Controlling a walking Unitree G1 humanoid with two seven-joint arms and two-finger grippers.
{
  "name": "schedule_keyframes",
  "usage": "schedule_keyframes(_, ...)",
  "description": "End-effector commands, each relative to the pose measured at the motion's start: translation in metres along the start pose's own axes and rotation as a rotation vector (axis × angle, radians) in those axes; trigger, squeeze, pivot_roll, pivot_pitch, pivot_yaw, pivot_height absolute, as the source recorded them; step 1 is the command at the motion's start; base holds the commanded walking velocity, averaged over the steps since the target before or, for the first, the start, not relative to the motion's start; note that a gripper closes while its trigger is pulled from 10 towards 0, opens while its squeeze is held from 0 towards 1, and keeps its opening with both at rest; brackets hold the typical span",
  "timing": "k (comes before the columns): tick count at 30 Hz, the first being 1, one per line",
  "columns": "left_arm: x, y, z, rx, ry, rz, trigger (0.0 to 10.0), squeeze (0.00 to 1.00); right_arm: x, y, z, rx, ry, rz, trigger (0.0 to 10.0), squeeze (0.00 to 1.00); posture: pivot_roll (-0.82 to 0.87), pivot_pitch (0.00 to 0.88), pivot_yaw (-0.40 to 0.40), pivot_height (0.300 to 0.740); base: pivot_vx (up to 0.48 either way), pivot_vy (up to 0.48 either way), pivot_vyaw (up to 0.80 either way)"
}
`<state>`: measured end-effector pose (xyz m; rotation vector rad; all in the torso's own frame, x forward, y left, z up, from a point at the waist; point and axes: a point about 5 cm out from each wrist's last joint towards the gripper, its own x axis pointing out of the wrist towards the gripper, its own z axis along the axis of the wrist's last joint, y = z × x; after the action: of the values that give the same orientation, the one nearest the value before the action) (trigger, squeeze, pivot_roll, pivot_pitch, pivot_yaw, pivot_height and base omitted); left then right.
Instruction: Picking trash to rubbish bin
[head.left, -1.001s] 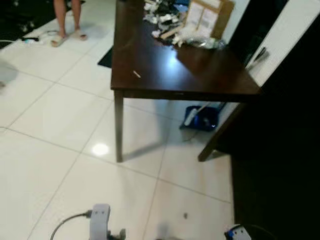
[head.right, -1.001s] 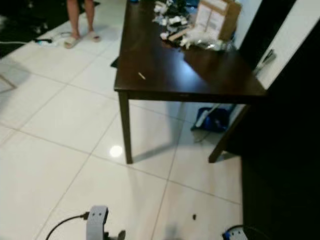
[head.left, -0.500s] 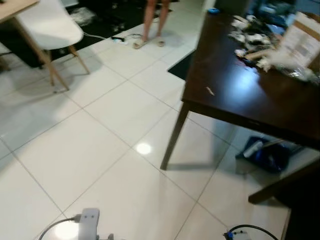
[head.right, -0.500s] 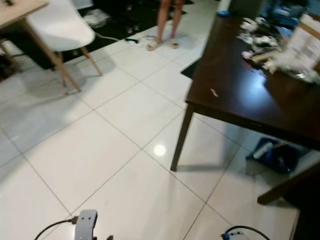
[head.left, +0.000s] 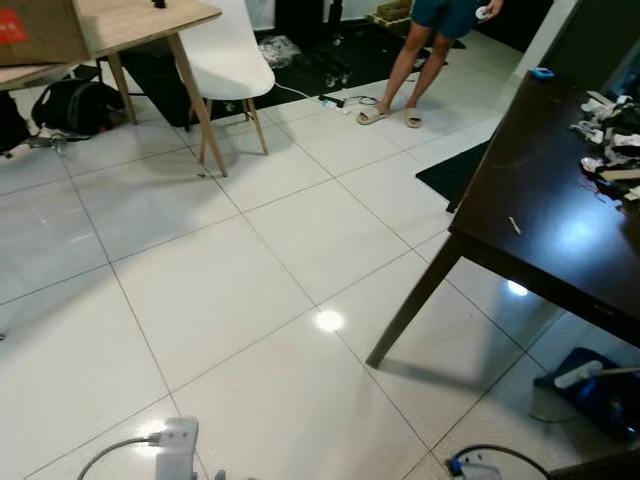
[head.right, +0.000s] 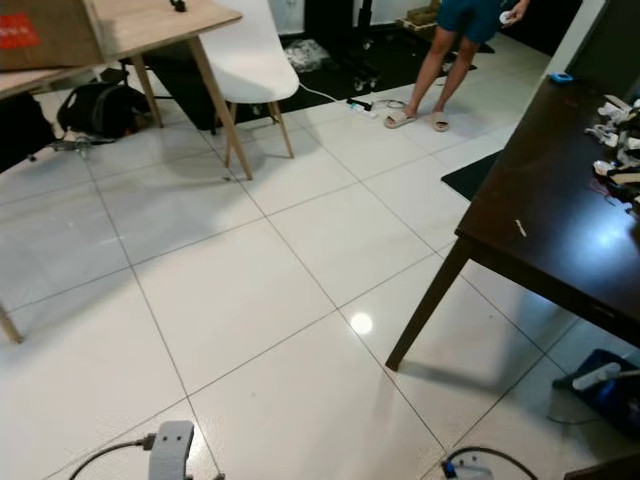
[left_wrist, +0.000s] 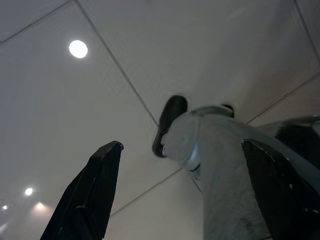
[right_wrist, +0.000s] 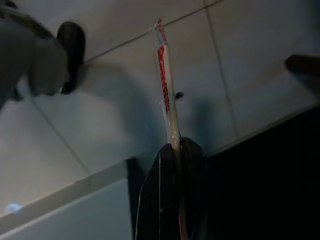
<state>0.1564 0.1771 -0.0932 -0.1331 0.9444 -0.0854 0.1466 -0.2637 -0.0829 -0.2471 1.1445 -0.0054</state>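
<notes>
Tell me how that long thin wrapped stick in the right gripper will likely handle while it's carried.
The wrapped stick looks slim, so probably very light. It stands straight out of the shut right gripper, so likely stiff. Its glossy wrapper may be slippery, so it could slide or pivot.

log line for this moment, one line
right gripper: shut on wrapped stick | left gripper: open, idle | ahead: tiled floor, dark table
</notes>
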Motion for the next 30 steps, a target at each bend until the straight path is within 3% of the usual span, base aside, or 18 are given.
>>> schedule_keyframes(1, -0.002, -0.014, -0.023, 0.0, 0.091, -0.039, 10.0, 0.0, -0.001, -0.002, -0.004, 0.021, 0.004, -0.017, 10.0, 0.0, 0.11, 0.112, -0.124, 0.74, 0.0, 0.0, 0.76)
schedule_keyframes(7, 0.004, -0.021, -0.008, 0.068, 0.082, -0.073, 10.0, 0.0, 0.003, 0.004, 0.034, 0.117, -0.108, -0.048, 10.0, 0.0, 0.07, 0.046, -0.063, 0.74, 0.0, 0.0, 0.77)
schedule_keyframes(15, 0.01, -0.028, 0.009, 0.142, 0.067, -0.107, 10.0, 0.0, 0.005, 0.019, 0.047, 0.135, -0.139, -0.056, 10.0, 0.0, 0.06, 0.016, -0.049, 0.74, 0.0, 0.0, 0.74)
schedule_keyframes(25, 0.012, -0.035, 0.016, 0.097, 0.052, -0.123, 10.0, 0.0, 0.005, 0.017, 0.037, 0.116, -0.105, -0.069, 10.0, 0.0, 0.04, 0.008, -0.086, 0.74, 0.0, 0.0, 0.74)
schedule_keyframes(30, 0.013, -0.039, 0.014, 0.015, 0.04, -0.117, 10.0, 0.0, 0.004, 0.009, 0.035, 0.103, -0.1, -0.084, 10.0, 0.0, 0.04, 0.012, -0.108, 0.74, 0.0, 0.0, 0.74)
